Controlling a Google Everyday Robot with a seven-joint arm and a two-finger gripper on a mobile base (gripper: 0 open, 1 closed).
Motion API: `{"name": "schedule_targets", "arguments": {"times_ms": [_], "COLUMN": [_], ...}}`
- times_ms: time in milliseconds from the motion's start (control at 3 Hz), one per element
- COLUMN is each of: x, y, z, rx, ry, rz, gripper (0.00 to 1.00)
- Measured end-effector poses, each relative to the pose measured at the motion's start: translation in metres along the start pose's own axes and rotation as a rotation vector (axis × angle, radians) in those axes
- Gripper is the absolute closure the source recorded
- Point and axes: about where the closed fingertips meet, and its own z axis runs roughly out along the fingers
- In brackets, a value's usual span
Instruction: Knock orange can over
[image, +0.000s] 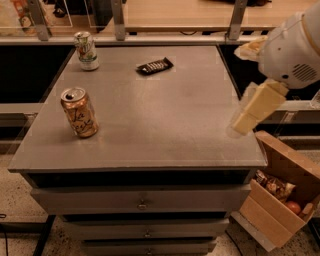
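The orange can stands upright near the left edge of the grey table. It is copper-orange with dark cursive lettering and a silver top. My gripper hangs at the table's right edge on a white arm, far to the right of the can and apart from it.
A white-and-green can stands at the table's back left corner. A dark snack bar lies at the back centre. An open cardboard box with snacks sits on the floor to the right. Drawers run below the table top.
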Motion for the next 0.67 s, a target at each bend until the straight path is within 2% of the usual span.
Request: {"name": "schedule_targets", "arguments": {"times_ms": [333,667], "x": [-0.05,-0.105], "y": [0.002,0.008], "z": [0.025,0.072], "rx": [0.022,0.013], "ry": [-0.165,-0.297], "rz": [-0.096,-0.184], "gripper": [0.0,0.0]}}
